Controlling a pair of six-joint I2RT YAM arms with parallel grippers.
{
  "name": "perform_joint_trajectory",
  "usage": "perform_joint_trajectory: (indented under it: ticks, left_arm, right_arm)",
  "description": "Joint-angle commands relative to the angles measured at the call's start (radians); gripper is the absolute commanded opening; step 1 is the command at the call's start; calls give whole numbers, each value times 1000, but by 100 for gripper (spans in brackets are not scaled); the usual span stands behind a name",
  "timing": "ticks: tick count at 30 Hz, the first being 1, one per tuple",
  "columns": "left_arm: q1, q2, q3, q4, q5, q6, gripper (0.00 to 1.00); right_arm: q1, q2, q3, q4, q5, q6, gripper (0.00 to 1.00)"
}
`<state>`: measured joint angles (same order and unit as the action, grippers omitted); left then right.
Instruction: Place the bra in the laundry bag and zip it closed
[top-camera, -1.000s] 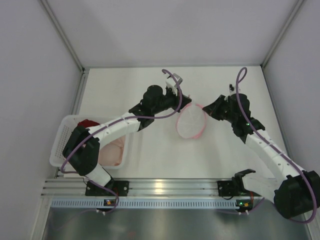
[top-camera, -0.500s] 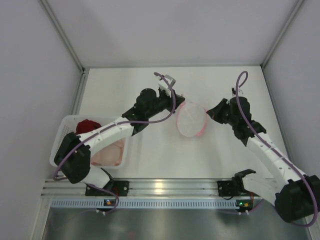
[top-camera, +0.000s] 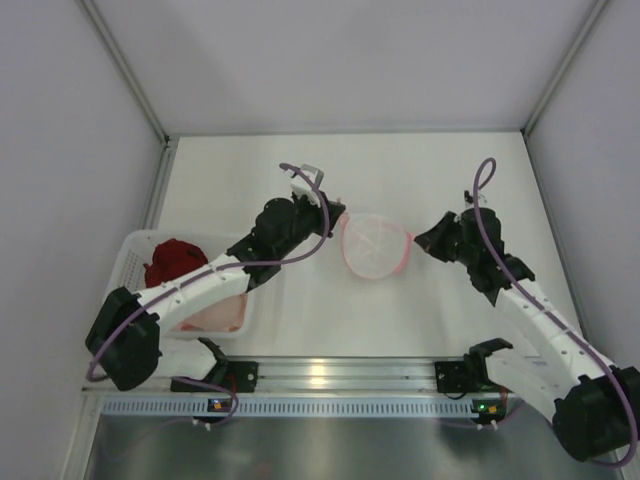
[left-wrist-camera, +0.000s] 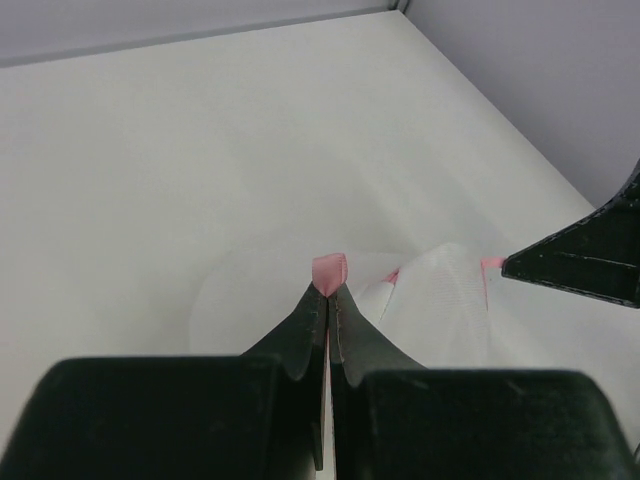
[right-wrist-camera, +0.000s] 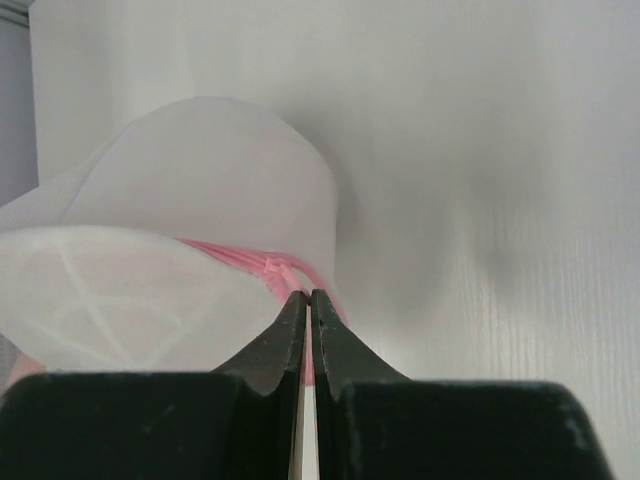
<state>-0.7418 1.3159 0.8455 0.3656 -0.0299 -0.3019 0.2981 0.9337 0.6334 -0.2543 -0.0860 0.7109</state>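
From above: the left gripper (top-camera: 336, 212) is clamped on the far-left edge of the small round white mesh laundry bag with its pink zip rim (top-camera: 372, 247), and the right gripper (top-camera: 418, 240) is pinched on the opposite edge. And there's the change! A second ago the bag hung as a narrow tilted oval between them. Now the left arm has swung back and out to its own side, dragging its edge along, and the pouch reads wider and rounder over the white table (top-camera: 300, 320). That looks like the mouth being stretched open, which is just what loading needs. The soft pale pink bra (top-camera: 222, 310) hasn't joined the party: it lies in the white perforated plastic basket (top-camera: 118, 290), well apart from the bag, beside a dark red bra (top-camera: 168, 262).

Left wrist view: fingers pressed tight together, a little pink tab (left-wrist-camera: 328, 268) of the rim nipped at their tips, mesh spreading beyond, the other arm's dark finger at the right.

Right wrist view: fingers closed flat on the pink rim, the mesh dome bulging away to the left. With both grippers busy, one must let go to fetch the bra.
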Motion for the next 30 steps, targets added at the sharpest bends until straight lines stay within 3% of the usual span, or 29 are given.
perform_joint_trajectory:
  ticks: [1,6,10,16,18,21,28,30]
  left_arm:
    - [10,-92,-29,102,-145,-48,0]
    - [12,-113,-63,101,-148,-78,0]
    - [9,-95,-75,101,-21,-78,0]
    - [10,-89,-94,102,10,-80,0]
    - [10,-89,-97,102,5,-68,0]
    - [10,-90,-99,102,13,-63,0]
    - [10,-118,-111,101,47,-60,0]
    - [10,-127,-112,101,42,-62,0]
  right_arm:
    - [-17,-30,-14,-59,54,-7,0]
    - [-17,-39,-26,-63,31,-14,0]
    - [-17,-33,-21,-4,2,-37,0]
    - [-17,25,-26,116,-176,-27,0]
    - [-17,50,-63,226,-242,27,2]
    - [-17,97,-92,322,-284,91,29]
    - [-8,189,-188,550,-297,344,67]
    - [2,218,-201,611,-310,395,74]
